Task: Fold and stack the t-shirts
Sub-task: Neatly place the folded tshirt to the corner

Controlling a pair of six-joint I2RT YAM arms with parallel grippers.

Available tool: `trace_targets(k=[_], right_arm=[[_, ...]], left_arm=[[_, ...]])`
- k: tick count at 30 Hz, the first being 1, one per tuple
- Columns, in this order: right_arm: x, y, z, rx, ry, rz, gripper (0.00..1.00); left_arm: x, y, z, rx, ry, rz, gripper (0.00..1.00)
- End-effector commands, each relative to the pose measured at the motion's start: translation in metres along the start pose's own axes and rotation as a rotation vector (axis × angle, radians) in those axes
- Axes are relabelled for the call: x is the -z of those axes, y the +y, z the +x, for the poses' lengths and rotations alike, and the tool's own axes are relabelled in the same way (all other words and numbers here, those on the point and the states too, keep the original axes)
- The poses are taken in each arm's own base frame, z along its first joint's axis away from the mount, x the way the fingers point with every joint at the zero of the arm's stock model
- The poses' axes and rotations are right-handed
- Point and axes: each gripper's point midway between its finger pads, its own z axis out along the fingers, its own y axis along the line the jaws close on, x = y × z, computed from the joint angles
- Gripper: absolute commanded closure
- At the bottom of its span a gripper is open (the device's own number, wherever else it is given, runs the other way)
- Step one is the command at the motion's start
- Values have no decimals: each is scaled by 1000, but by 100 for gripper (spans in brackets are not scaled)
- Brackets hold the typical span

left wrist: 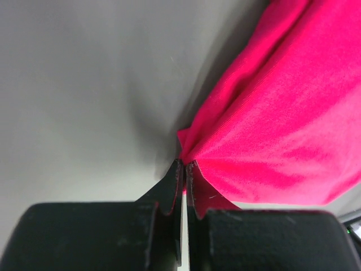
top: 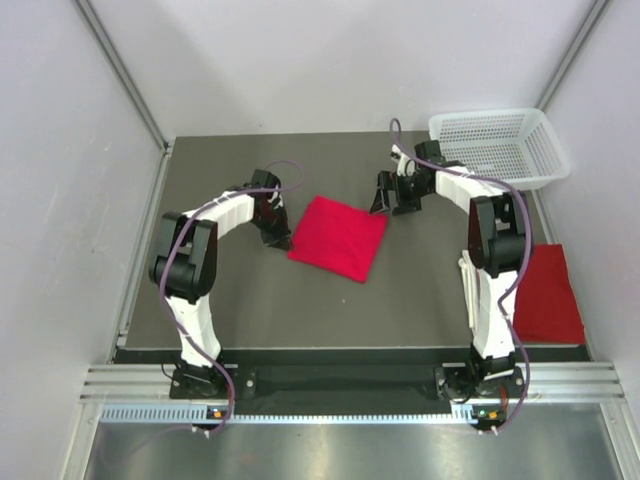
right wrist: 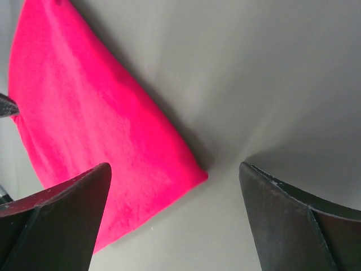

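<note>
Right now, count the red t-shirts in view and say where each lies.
2. One folded t-shirt lies at the middle of the table. The second t-shirt lies at its right edge, partly hidden behind the right arm; more may be stacked there.

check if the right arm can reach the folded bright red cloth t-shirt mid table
Probably yes: the right hand hangs open over the far right corner of the folded bright red cloth t-shirt, and nothing visible stands between them.

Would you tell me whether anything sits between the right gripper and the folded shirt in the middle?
Nothing visible does: the open right gripper is already over the nearest corner of the shirt.
</note>
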Motion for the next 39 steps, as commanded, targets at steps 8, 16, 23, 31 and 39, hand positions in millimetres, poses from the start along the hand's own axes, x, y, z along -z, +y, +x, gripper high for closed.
trace_targets(k=[8,16,23,31,39], right_arm=[[-20,1,24,-22,106,-23,4],[-24,8,46,-45,212,-19,3],[-25,12,58,-114,199,-5,3],[-18,7,70,-175,173,64,3],[-18,8,77,-222,139,71,2]], left_arm=[[-20,62,-57,-11,-126,-241,97],[-25,65,-64,-2,-116,-235,95],[-1,47,-79,-12,-155,-199,72],[62,29,-99,11,-280,-221,65],[53,-34,-73,-26,-228,194,64]])
